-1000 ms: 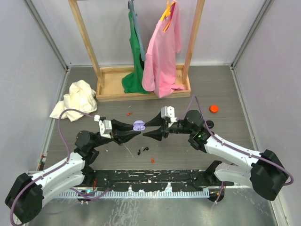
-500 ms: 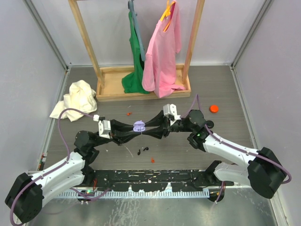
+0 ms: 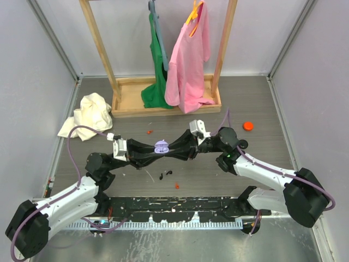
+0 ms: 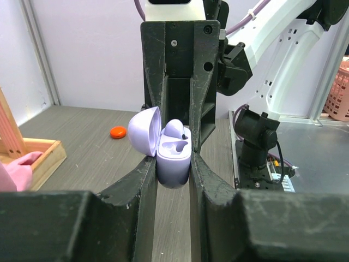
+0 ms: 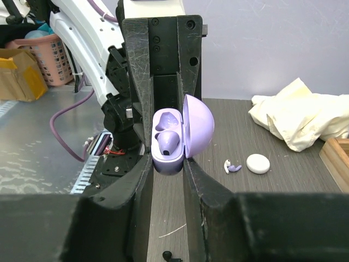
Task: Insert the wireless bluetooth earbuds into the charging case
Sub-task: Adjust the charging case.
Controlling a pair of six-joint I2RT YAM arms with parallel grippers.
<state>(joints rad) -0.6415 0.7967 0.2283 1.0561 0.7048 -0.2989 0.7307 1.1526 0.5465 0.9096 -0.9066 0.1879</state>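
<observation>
Left claw (image 4: 172,165) clamping lilac charging case (image 4: 173,158), lid (image 4: 143,126) open, earbud (image 4: 174,128) inside

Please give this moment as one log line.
left gripper: shut on charging case; right gripper: same case; lid: open; earbud: on table

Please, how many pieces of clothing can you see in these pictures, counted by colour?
Green garment: 1
Pink shirt: 1
Cream cloth: 1
Total: 3
</observation>
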